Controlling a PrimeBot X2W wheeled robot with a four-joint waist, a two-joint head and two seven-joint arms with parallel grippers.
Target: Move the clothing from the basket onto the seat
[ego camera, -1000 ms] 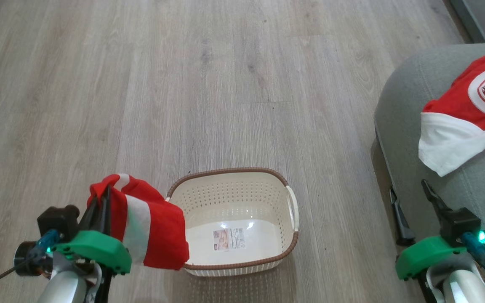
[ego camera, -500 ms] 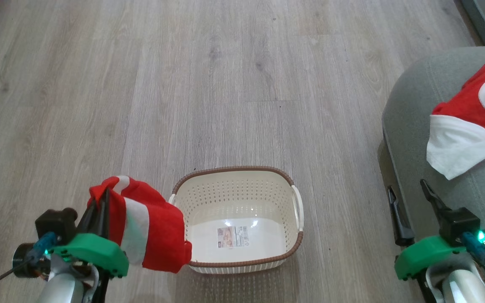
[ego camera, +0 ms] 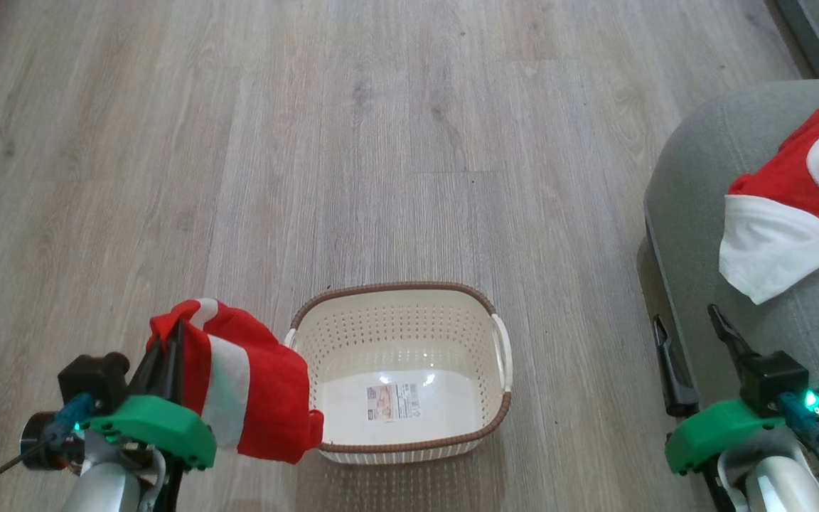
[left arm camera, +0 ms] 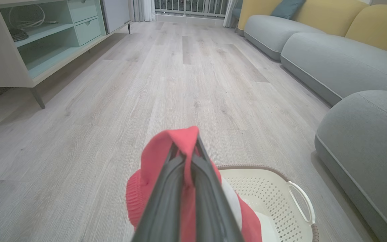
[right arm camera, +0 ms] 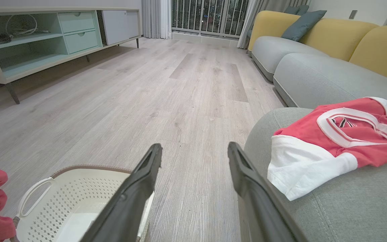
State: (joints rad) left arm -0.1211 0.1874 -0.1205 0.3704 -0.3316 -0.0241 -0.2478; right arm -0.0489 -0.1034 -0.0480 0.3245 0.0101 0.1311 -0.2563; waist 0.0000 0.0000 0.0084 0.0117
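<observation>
My left gripper (ego camera: pixel 168 334) is shut on a red garment with a white stripe (ego camera: pixel 253 398), which hangs beside the left rim of the cream basket (ego camera: pixel 395 290). In the left wrist view the gripper (left arm camera: pixel 185 153) pinches the red fabric (left arm camera: pixel 160 151) with the basket (left arm camera: pixel 264 188) at lower right. The basket holds nothing but its label sticker. A second red and white garment with a round emblem (ego camera: pixel 800 206) lies on the grey-green seat (ego camera: pixel 694 192) at right. My right gripper (ego camera: pixel 687 334) stands open with nothing between its fingers, at the seat's edge, as the right wrist view (right arm camera: pixel 195 151) also shows.
Pale wood floor (ego camera: pixel 381 142) surrounds the basket. A low cabinet with shelves and drawers (left arm camera: pixel 39 40) stands to the left, and grey sofa cushions with yellow backs (right arm camera: pixel 314 64) run along the right side.
The view shifted slightly, so basket and seat sit a little further right than a second ago. The left gripper keeps hold of the garment; the right stays open.
</observation>
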